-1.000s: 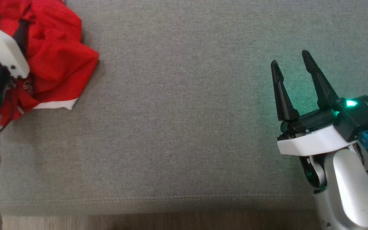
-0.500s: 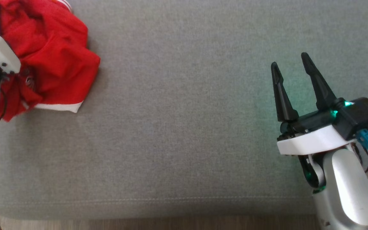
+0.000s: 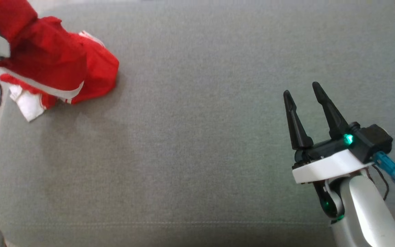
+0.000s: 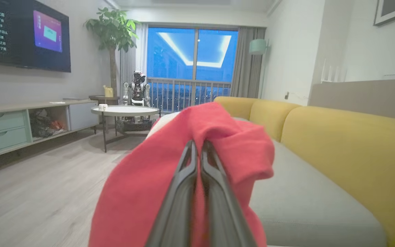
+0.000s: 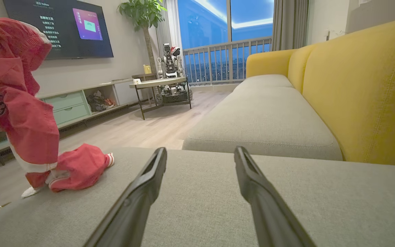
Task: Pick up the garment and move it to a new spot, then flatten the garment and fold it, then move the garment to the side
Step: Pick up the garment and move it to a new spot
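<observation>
Gripping the garment (image 4: 139, 192), the left hand (image 4: 197, 145) has its fingers (image 4: 183, 181) pinched almost together, red cloth draped over and around the tips, so we log it as clamped on the fabric. Head view: garment sits at the far left of the grey seat cushion (image 3: 197, 137), right against the left hand's white housing; upper part is lifted off the cushion, lower part is bunched and touching it. Right wrist view confirms: one portion hangs in the air at upper left, a crumpled heap rests on the cushion below it. We see the right hand (image 3: 301, 87) well apart from the garment, at the opposite side of the cushion, fingers spread wide, holding nothing.

Look: bright red, mesh-like weave, heavily crumpled, white band along one edge, thinner white-and-red striped trim near another, a white patch poking out at the lower left of the heap.

Writing: we read dark digits on the hanging part in the right wrist view, looks like "23", with a curved line of letters above that we cannot make out. On the wall screen (image 5: 60, 27), lines of text, too small to read.
</observation>
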